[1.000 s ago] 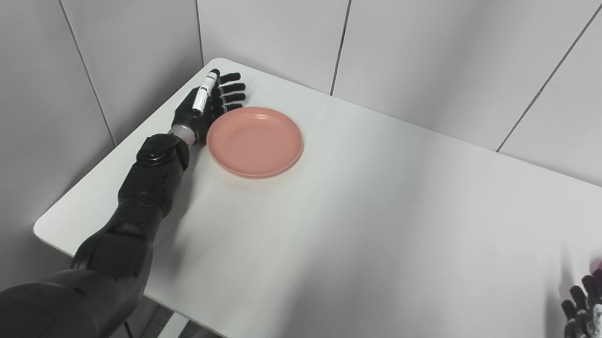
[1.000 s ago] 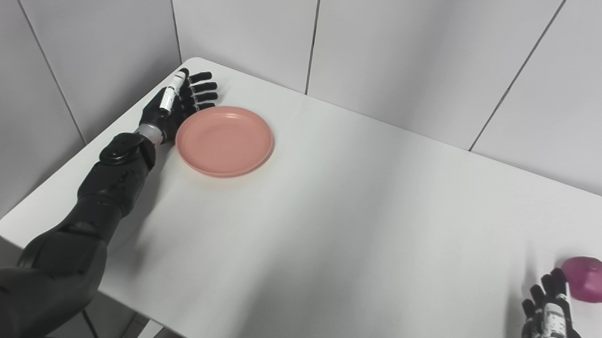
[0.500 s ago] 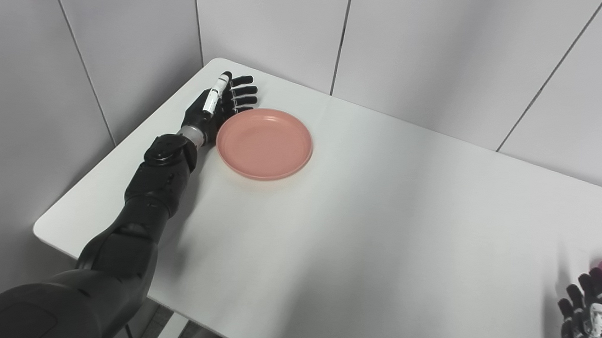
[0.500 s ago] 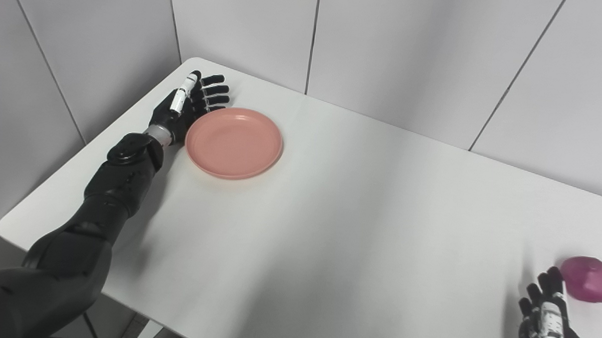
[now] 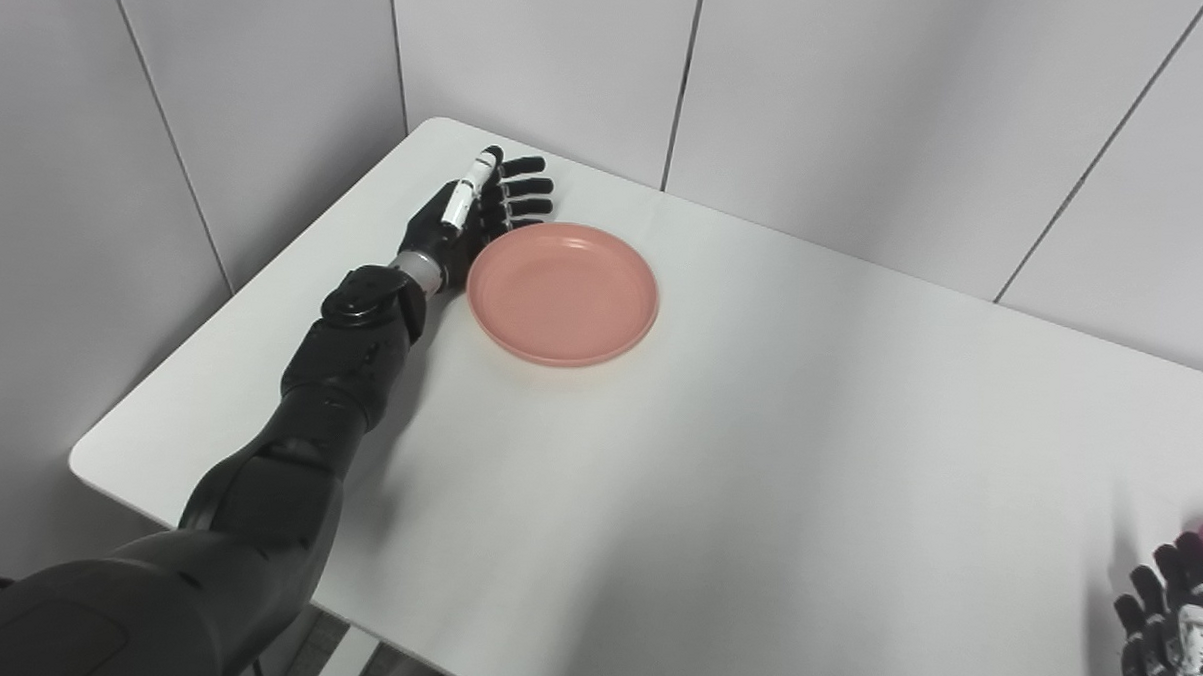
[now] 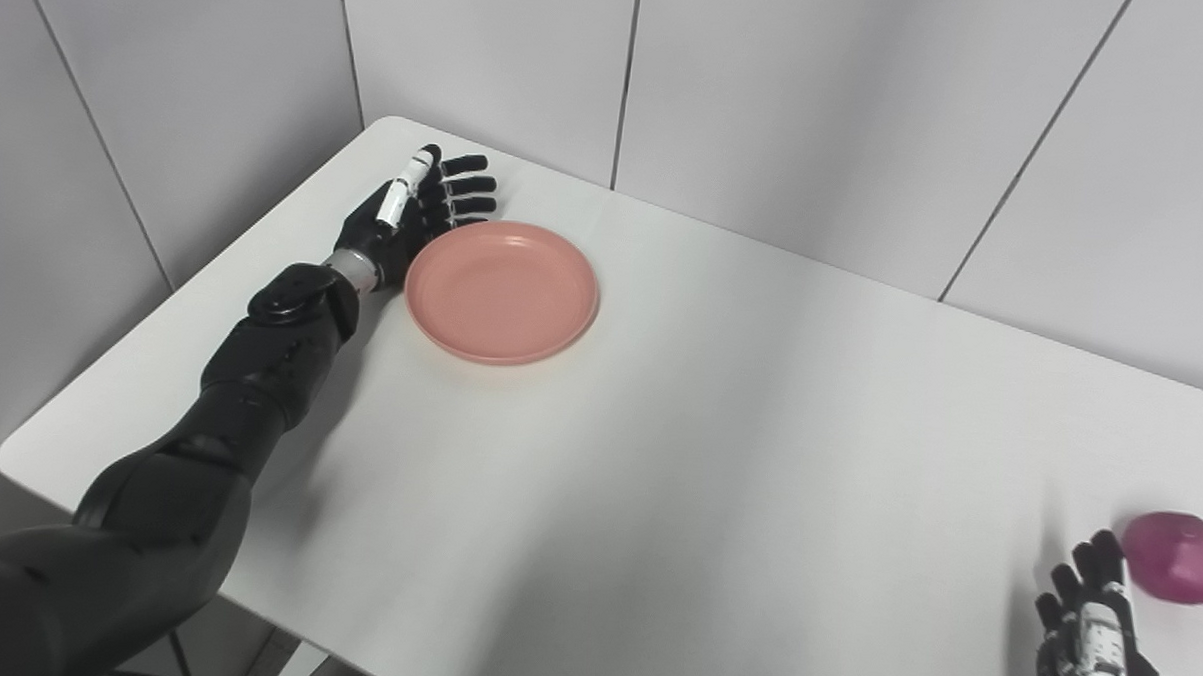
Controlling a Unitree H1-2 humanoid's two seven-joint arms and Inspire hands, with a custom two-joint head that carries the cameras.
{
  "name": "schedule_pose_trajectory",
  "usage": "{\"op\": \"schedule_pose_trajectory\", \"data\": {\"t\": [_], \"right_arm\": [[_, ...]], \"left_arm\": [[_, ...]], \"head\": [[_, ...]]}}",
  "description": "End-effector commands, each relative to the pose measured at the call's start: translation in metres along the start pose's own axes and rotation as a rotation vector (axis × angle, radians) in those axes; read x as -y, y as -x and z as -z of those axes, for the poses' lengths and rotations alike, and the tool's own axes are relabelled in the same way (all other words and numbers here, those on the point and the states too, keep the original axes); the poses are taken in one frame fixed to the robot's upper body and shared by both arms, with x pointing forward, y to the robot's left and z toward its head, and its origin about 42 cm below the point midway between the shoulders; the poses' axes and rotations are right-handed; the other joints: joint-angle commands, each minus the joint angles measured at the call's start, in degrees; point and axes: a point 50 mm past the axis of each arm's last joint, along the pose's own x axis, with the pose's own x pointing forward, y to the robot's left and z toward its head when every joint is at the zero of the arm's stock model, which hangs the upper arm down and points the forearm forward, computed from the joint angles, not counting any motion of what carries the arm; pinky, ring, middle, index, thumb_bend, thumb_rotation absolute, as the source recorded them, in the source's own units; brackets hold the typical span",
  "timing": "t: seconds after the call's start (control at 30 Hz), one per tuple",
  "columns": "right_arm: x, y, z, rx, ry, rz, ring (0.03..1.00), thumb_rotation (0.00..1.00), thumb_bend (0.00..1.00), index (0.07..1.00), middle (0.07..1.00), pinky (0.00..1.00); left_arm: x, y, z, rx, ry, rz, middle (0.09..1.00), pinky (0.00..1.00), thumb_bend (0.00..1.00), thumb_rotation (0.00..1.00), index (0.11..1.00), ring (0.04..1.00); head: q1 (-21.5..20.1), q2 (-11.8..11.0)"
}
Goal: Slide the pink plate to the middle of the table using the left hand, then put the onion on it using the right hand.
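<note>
clearly the slide is the step in hand: the left hand (image 5: 471, 218), flat with fingers spread and grasping nothing, presses its edge against the pink plate (image 5: 563, 293) near the table (image 5: 757, 464)'s far left corner. next it must push on toward the middle. the right hand (image 6: 1091, 635) waits released, just beside the onion (image 6: 1176, 556).

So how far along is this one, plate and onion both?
Nothing finished. In hand: the open left hand is flat against the far-left rim of the pink plate, which has shifted right over the last second but sits short of the table middle. Left: the onion lies untouched by the open right hand.
</note>
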Motion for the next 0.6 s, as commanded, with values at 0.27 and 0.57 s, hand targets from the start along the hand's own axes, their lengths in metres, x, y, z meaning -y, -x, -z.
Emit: {"op": "schedule_pose_trajectory", "data": {"t": [0.27, 0.57], "right_arm": [[-0.004, -0.001, -0.009, 0.056, 0.002, -0.012, 1.0, 1.0, 0.0, 1.0, 1.0, 1.0], [-0.002, -0.004, -0.001, 0.066, -0.002, -0.016, 1.0, 1.0, 0.0, 1.0, 1.0, 1.0]], "left_arm": [[0.026, -0.021, -0.032, 0.077, -0.021, 0.068, 0.712, 0.67, 0.35, 1.0, 0.696, 0.703], [0.04, -0.022, -0.034, 0.071, -0.039, 0.124, 0.721, 0.68, 0.35, 1.0, 0.705, 0.713]], "head": [[-1.8, 0.5], [-3.5, 0.8]]}}
